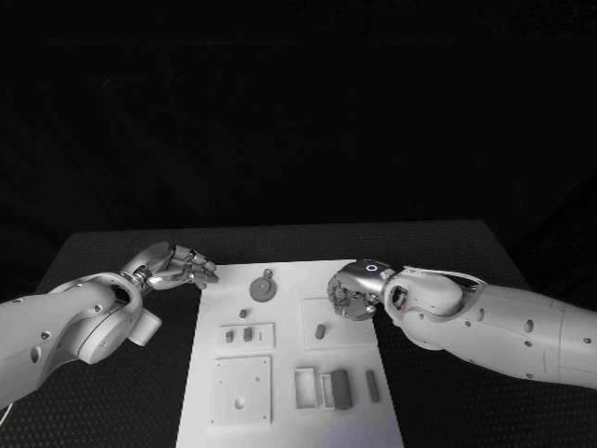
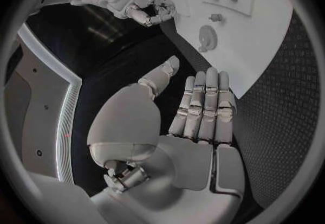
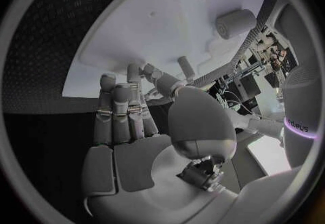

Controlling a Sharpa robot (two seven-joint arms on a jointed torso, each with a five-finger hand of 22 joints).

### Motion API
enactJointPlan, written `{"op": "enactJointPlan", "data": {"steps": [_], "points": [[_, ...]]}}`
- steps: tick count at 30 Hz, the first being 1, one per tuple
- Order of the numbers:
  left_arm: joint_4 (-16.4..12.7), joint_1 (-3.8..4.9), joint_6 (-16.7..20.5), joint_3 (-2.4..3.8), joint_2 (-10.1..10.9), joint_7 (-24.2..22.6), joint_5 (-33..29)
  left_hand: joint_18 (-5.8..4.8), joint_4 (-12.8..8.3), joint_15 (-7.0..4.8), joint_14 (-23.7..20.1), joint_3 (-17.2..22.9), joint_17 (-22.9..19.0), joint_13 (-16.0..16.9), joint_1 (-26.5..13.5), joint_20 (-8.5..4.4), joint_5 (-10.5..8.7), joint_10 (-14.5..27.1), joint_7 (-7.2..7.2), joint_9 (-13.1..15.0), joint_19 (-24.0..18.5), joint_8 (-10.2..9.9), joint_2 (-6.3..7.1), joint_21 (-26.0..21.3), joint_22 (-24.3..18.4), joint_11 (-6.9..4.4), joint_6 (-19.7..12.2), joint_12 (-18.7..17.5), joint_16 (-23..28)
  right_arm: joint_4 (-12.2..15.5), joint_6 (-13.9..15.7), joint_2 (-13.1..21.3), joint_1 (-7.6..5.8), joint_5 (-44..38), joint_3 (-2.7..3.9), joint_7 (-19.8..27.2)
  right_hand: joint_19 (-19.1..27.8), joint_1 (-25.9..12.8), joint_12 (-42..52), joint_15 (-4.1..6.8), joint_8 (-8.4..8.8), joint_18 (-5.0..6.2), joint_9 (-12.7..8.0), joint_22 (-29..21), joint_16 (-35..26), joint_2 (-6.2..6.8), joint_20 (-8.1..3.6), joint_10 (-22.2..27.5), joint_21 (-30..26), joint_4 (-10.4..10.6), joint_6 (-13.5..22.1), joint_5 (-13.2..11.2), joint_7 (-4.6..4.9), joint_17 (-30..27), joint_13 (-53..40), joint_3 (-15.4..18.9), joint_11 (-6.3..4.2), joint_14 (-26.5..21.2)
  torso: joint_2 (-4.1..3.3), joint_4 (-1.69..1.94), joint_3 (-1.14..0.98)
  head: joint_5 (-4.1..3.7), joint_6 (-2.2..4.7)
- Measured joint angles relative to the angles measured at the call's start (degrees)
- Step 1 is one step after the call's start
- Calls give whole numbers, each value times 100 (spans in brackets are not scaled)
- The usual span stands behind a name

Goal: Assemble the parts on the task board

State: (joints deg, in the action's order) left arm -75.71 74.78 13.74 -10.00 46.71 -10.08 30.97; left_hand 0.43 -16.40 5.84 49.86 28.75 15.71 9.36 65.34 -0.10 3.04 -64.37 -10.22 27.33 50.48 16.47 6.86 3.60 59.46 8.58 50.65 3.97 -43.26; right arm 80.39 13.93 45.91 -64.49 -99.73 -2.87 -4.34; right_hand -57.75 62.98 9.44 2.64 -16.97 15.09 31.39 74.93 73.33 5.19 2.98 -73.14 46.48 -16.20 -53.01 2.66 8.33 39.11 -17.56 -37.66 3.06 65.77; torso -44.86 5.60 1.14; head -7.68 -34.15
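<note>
The white task board (image 1: 283,411) lies in the middle of the table. On it are a round grey part (image 1: 262,287), a small oval part (image 1: 320,330), two little blocks (image 1: 238,334) and several upright bars (image 1: 339,387). My left hand (image 1: 177,266) hovers off the board's far left corner, fingers slightly bent and close together, palm bare (image 2: 196,121). My right hand (image 1: 356,291) hangs over the board's far right part with its fingers curled towards the thumb (image 3: 135,110). A small grey peg (image 3: 184,65) shows just past the thumb; it is not held.
A raised square plate (image 1: 242,387) with holes sits at the board's near left. Two grey cylinders (image 3: 233,22) stand on the board nearer me than my right hand. Black table (image 1: 124,252) surrounds the board.
</note>
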Motion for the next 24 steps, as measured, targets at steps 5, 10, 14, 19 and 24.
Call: {"op": "enactJointPlan", "data": {"steps": [5, 10, 14, 19, 24], "points": [[-1, 0, -4, 0, -4, 2, -1, 0, -16, 0, 0, -16, 6, 0, 0, 0, 0, 0, 0, 0, 0, 0, 0, 0, -4, 0, 0, 0, 0, -2, -2, -20, 2, -12, 0, -3, 0, 0, -13, 0, 0, -2, 6, 0, 0, 0, 0, -1, 0, 0, 0, 0, 0, 0, -16, 0, -1, 0, 0, -1, 0, 3, -5], [-2, 0, -37, 0, 0, 3, -1, 0, -16, 0, 0, -15, 16, -17, 0, 0, 0, 40, 0, 0, 0, 0, 0, 0, -17, 1, 0, 0, 26, -27, -4, -41, 2, -18, 3, -3, 0, 0, -13, 0, 0, -2, 6, -1, 0, 0, 0, -29, 0, 0, 0, 0, 0, -6, -17, 0, -10, 0, 0, -1, 1, -1, -7], [-1, 0, -60, 0, -1, 4, -2, 0, -16, 0, 0, -15, 22, -17, 0, 0, 0, 39, 0, 0, 0, 0, 0, 0, -24, 1, 0, 0, 26, -49, -5, -64, 5, -34, 7, -5, 1, 0, -7, 9, 0, -4, 13, -1, 0, 0, 1, -40, 0, 0, 1, 0, -1, -5, -33, 0, 0, 10, 0, -1, 1, -3, -10], [0, 0, -83, 0, -2, 8, -2, 0, -15, 0, 0, -16, 28, -23, 0, 21, 0, 60, 0, -5, -20, 0, 0, 0, -31, 21, 0, 0, 49, -68, -6, -83, 9, -70, 11, -8, 1, 61, -2, 15, -34, -4, 33, -1, 0, -60, 1, -48, 0, -39, -46, 0, -12, -7, -33, -39, 13, 17, 0, -1, 1, -2, -9], [0, 0, -98, 0, -1, 11, -2, 0, -16, 0, 0, -15, 28, -23, 0, 20, 0, 60, 0, -5, -20, 0, 0, 0, -30, 21, 0, 0, 49, -86, -2, -113, 36, -147, 34, -26, -22, 230, -3, 28, -135, -47, 86, -1, 0, -135, -22, -57, 0, -61, -190, 0, -69, -17, -68, -97, 21, 4, 0, -1, 0, -2, -8]]}}
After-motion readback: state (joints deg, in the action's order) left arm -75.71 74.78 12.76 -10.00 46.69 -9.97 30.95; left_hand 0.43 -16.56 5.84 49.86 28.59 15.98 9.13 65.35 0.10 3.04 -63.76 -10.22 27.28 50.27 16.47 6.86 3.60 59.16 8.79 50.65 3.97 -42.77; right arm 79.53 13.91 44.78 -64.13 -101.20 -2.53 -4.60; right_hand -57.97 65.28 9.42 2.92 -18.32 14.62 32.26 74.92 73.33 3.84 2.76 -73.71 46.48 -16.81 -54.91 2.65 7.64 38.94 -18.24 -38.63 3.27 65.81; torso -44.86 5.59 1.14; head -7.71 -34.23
